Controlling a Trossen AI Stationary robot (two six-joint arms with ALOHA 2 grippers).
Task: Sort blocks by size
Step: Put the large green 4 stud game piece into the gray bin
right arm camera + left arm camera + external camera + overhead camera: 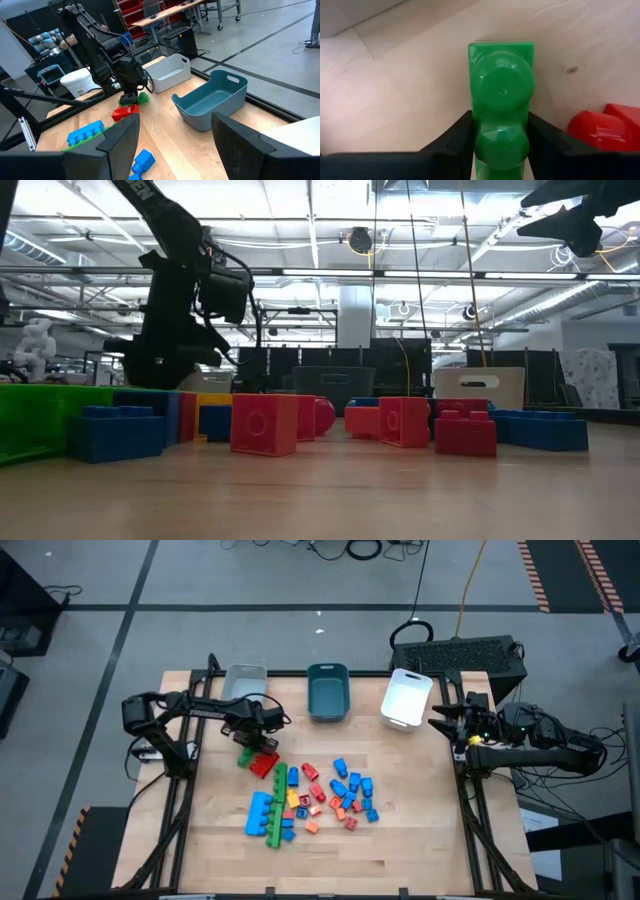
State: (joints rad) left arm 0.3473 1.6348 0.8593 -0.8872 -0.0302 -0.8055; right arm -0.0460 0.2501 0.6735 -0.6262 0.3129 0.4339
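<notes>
The left gripper (500, 137) was clamped on a green block (501, 95) lying on the table (420, 840) near the grey tray (245, 680), its long axis seemingly running straight ahead between the fingers. The right gripper (175, 137) waited, jaws apart, beside the white tray (407, 698).

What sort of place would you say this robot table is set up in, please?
Probably a robotics lab or industrial workshop: an open ceiling with strip lights and hanging cables, a bare concrete floor with marked lines, and other workbenches and another robot arm beyond the wooden table.
</notes>
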